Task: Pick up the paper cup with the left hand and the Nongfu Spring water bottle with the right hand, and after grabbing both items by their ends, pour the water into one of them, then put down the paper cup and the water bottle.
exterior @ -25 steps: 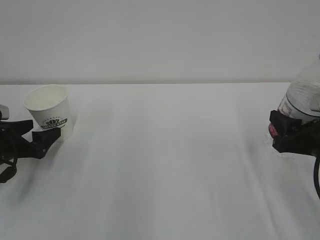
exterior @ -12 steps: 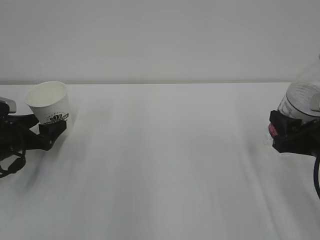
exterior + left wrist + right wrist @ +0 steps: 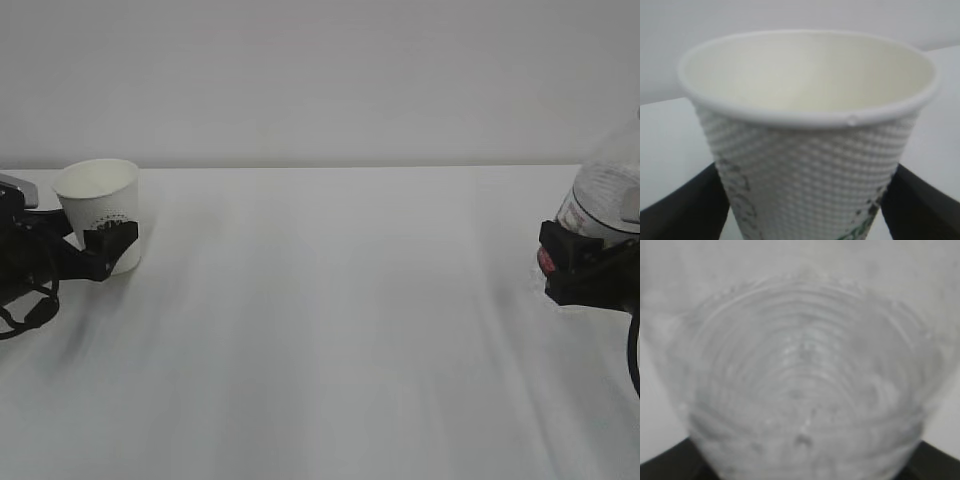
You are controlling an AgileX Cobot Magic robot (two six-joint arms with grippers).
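Far left of the bottle (image 3: 607,195) clamped upright in my right pincer (image 3: 580,265), my left pincer (image 3: 95,245) is open around the cup (image 3: 100,205), mouth up.

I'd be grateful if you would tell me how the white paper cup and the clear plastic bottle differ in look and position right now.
The white dimpled paper cup is opaque with a dark printed logo; the clear ribbed plastic bottle is see-through. The cup stands at the table's far left and shows whole, while the bottle sits at the far right, cut off by the picture's edge. The cup's mouth is open, its cream inside visible; the bottle's top is out of view. Both sit between black claw fingers.
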